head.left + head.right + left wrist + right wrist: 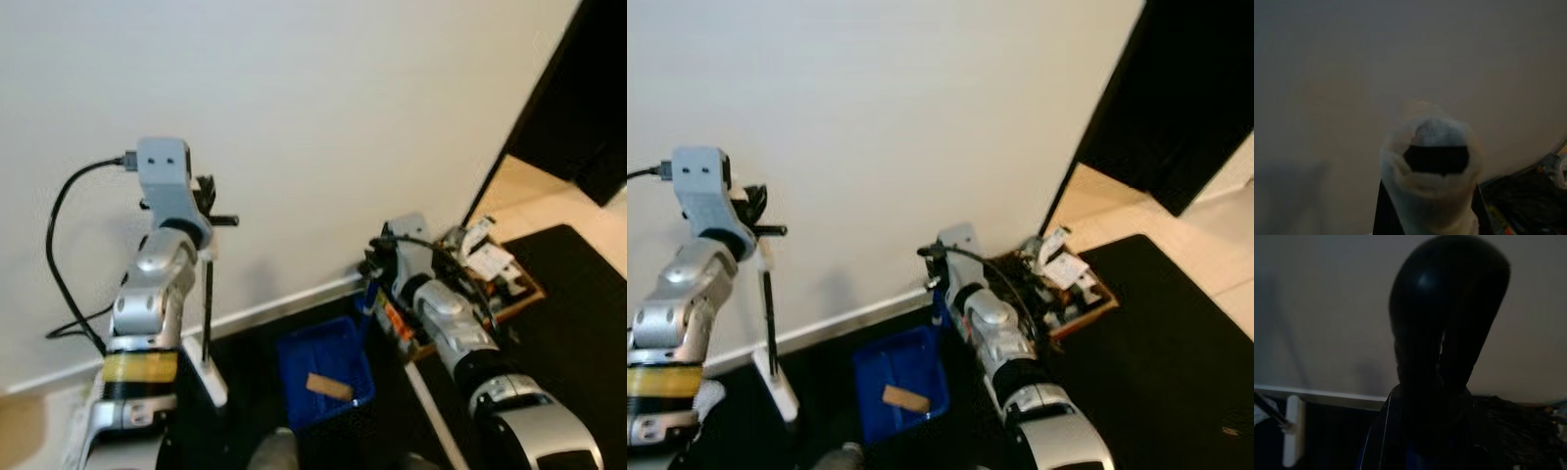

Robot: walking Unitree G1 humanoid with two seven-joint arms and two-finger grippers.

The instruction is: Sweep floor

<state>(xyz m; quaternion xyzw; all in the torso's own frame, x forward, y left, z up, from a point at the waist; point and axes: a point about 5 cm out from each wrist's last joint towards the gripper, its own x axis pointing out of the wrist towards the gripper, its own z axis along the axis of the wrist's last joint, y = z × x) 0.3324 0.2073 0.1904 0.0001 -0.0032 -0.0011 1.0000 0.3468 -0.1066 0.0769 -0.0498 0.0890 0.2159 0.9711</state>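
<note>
- The broom (207, 304) stands almost upright near the wall (323, 117), its thin black handle going down to a white head that rests on the dark floor (1156, 333) just in front of the white skirting board (284, 302).
- The left gripper (204, 199) is closed on the top part of the broom handle; in the left wrist view the end of the handle, wrapped in something pale, sits between the fingers.
- The blue dustpan (325, 370) lies on the floor beside the broom head, close to the skirting board, and it has one light brown piece of debris (329, 387) inside.
- The right gripper (374, 262) is at the upright handle of the dustpan; the right wrist view shows a dark rounded handle directly before the camera, but I cannot tell if the fingers are tight on it.
- A shallow tray with mixed clutter (1066, 284) stands at the wall corner, near the right arm.
- I judge that the step is collecting: some dirt is already in the pan.
- The next move probably needs the pan edge flat on the floor and the broom pulled toward it.
</note>
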